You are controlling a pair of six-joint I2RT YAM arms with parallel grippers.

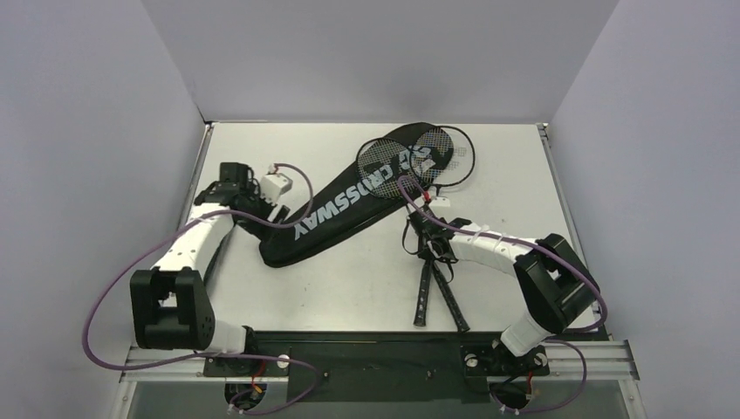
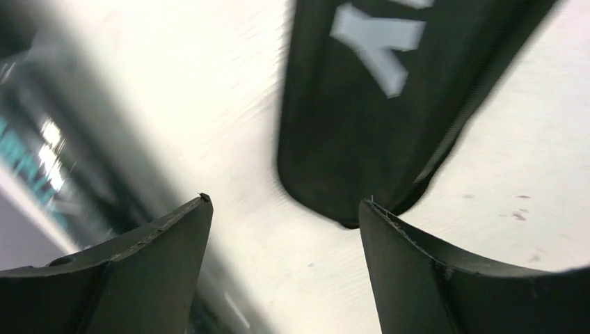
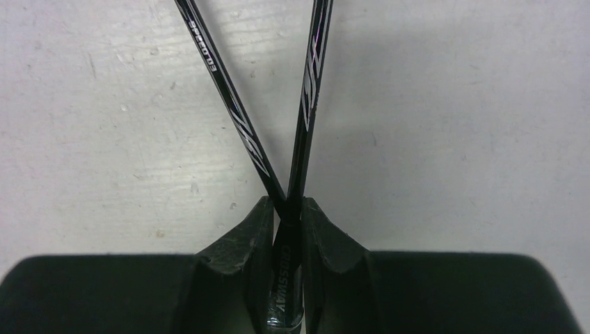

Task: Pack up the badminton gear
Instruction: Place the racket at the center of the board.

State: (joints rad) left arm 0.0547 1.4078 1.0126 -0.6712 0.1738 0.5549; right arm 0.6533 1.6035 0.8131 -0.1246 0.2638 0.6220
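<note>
The black CROSSWAY racket bag (image 1: 349,205) lies diagonally across the table, its wide end at the back. Two black rackets (image 1: 449,157) rest with their heads on and beside the wide end, and their shafts cross. My right gripper (image 1: 417,229) is shut on both shafts where they cross; the right wrist view shows it (image 3: 286,205) pinching the rackets (image 3: 233,111). My left gripper (image 1: 269,212) is open and empty just above the table, by the bag's narrow end (image 2: 369,125). The black tube with teal print (image 2: 28,153) is a blur at the left. No shuttlecocks show.
The racket handles (image 1: 436,301) stretch toward the near edge, in front of the right arm. Grey walls close in the table (image 1: 524,175) on the left, right and back. Purple cables loop from both arms.
</note>
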